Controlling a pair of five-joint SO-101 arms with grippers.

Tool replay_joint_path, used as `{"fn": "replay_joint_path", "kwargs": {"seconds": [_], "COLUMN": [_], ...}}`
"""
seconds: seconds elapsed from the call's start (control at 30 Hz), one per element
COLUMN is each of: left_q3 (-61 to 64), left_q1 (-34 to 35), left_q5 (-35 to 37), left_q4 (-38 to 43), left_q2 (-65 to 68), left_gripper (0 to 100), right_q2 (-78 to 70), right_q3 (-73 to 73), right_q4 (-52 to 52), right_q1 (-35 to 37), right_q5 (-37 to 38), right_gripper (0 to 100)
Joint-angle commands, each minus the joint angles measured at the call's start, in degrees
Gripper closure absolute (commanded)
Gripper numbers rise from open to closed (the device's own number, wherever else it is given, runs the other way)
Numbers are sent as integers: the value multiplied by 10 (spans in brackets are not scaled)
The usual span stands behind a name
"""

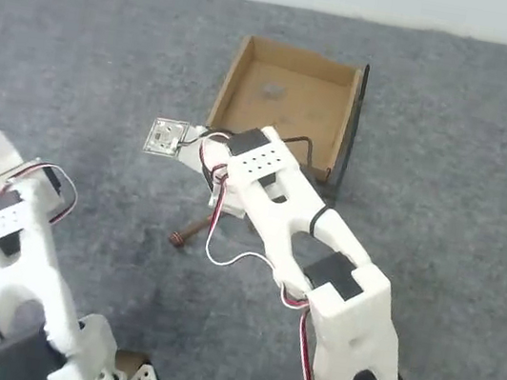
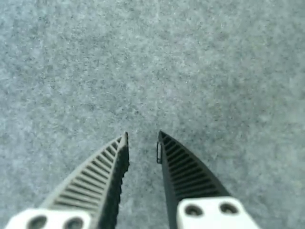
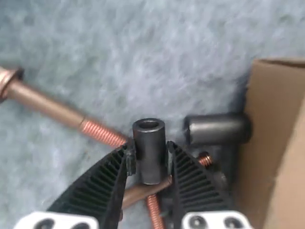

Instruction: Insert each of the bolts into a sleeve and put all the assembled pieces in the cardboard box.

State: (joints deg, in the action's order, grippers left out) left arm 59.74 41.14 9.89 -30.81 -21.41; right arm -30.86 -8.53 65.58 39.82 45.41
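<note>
One sleeve (image 3: 149,160) upright in right gripper (image 3: 148,147)

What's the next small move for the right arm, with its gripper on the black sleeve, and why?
Probably lift the black cylindrical sleeve slightly. The right gripper is shut on it, upright with its bore open, while a long copper bolt lies loose on the grey carpet beside it, not yet inserted. Lifting would likely free the sleeve from the clutter for mating.

You have a black sleeve (image 3: 148,148) and copper-brown bolt (image 3: 47,106) beside the tan cardboard box (image 3: 281,143), on speckled grey carpet (image 2: 152,62).
</note>
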Motion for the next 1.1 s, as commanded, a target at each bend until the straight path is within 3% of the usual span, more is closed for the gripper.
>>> {"fn": "replay_joint_path", "kwargs": {"seconds": [0.0,0.23,0.4,0.73,0.8,0.87,1.07], "left_q3": [-22,-22,-22,-21,-21,-21,-18], "left_q1": [-2,-4,-4,-4,-4,-4,-12], "left_q5": [4,4,4,4,4,4,1], "left_q4": [11,11,11,11,11,11,11], "left_q2": [-20,-20,-20,-20,-20,-20,-20], "left_gripper": [903,903,902,903,903,903,905], "right_q2": [37,16,-22,-26,-22,-15,72], "right_q3": [-4,-4,-9,-17,-17,-21,-24], "right_q4": [26,15,7,-5,-5,0,58], "right_q1": [-17,-17,-16,-15,-15,-17,-43], "right_q5": [-12,16,45,45,43,16,-107], "right_gripper": [915,905,817,890,950,998,991]}}
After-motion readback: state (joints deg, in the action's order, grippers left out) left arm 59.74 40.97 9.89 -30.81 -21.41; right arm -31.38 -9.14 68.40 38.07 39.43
